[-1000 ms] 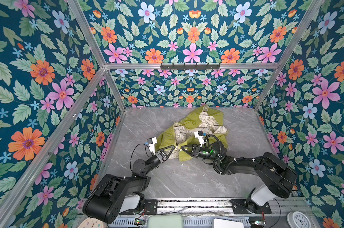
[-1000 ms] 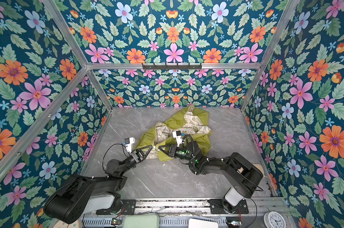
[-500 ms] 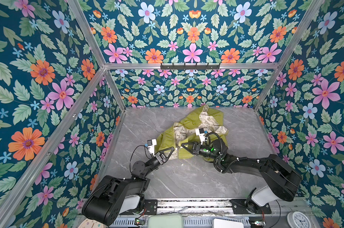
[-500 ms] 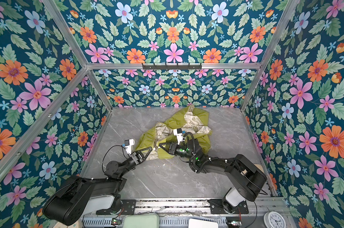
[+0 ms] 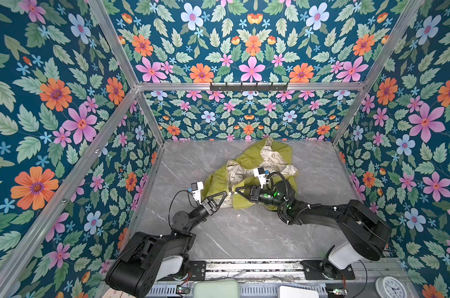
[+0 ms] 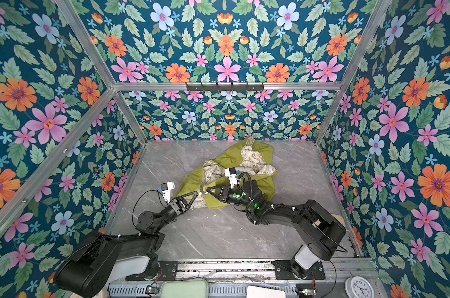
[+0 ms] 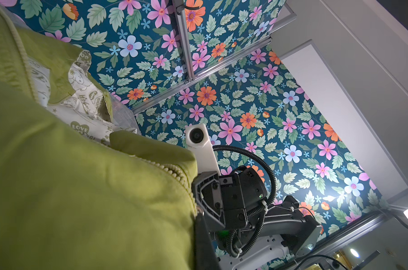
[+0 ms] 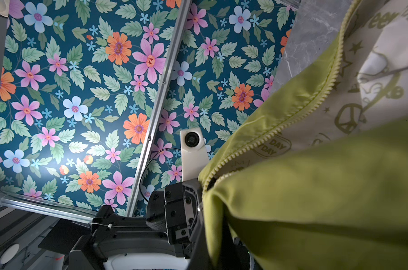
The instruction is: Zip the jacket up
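In both top views the jacket (image 5: 249, 154) lies crumpled on the counter (image 5: 218, 232), lining up. Its long axis runs from the near hem to the collar end by the far wall, and the left tool (image 5: 226, 193) and right tool (image 5: 236, 190) are each clamped shut on the hem at the opening's foot. The left wrist view shows zipper teeth (image 7: 175, 174) unjoined and no slider visible, so misaligned halves would likely jam. In the right wrist view the thin fabric hangs slack and could slip from the pinch.
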{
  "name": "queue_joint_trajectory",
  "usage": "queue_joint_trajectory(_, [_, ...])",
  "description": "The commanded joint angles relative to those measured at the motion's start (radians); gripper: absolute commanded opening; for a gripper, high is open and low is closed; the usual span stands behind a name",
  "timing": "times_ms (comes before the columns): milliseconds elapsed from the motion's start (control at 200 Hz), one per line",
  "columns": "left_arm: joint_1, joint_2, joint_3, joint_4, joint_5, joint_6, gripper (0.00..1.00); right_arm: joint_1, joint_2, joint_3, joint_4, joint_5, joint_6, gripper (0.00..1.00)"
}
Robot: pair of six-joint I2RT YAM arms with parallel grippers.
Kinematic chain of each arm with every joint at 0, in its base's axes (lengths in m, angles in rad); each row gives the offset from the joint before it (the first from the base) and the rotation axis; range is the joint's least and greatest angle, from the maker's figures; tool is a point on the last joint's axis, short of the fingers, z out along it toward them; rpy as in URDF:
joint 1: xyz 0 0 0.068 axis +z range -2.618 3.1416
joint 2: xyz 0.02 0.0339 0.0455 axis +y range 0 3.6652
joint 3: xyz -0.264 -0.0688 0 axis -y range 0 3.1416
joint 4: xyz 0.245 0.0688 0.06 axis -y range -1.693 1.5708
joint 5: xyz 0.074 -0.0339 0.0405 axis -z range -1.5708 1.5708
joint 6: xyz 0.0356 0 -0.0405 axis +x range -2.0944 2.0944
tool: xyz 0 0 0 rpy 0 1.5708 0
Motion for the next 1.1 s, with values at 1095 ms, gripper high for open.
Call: queue_joint_trajectory(1095, [0.006,0.010,0.019,0.066,-0.013,-0.011,0.00,0.029,-0.003,0.009,-0.066,-0.049,-0.053,0.00])
